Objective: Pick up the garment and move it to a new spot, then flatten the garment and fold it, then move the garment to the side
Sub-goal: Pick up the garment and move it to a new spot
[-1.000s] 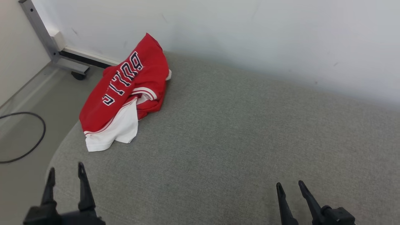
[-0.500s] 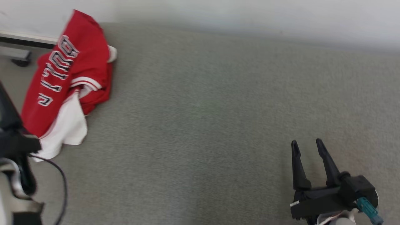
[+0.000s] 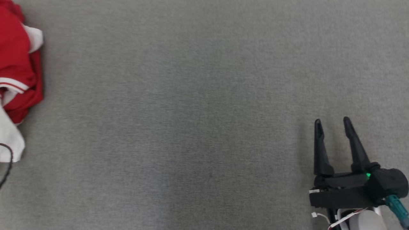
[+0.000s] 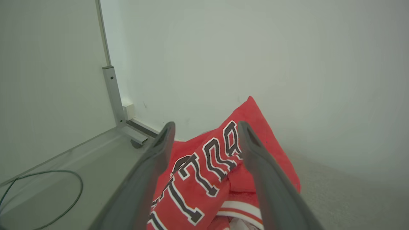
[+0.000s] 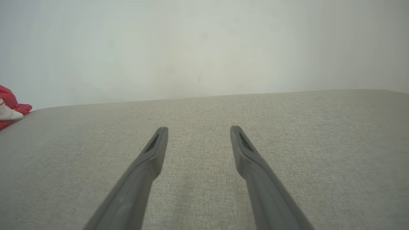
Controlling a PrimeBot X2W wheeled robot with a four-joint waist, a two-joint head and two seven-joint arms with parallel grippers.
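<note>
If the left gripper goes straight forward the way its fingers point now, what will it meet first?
Most likely the red garment: in the left wrist view it shows framed between the open fingers of the left gripper. How far ahead it lies is unclear.

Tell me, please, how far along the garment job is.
Nothing looks done: the garment lies crumpled by the wall. In hand: the left gripper, jaws open, points at it. The right gripper hangs open over the grey surface. Left: pickup, move, flatten, fold, set aside.
</note>
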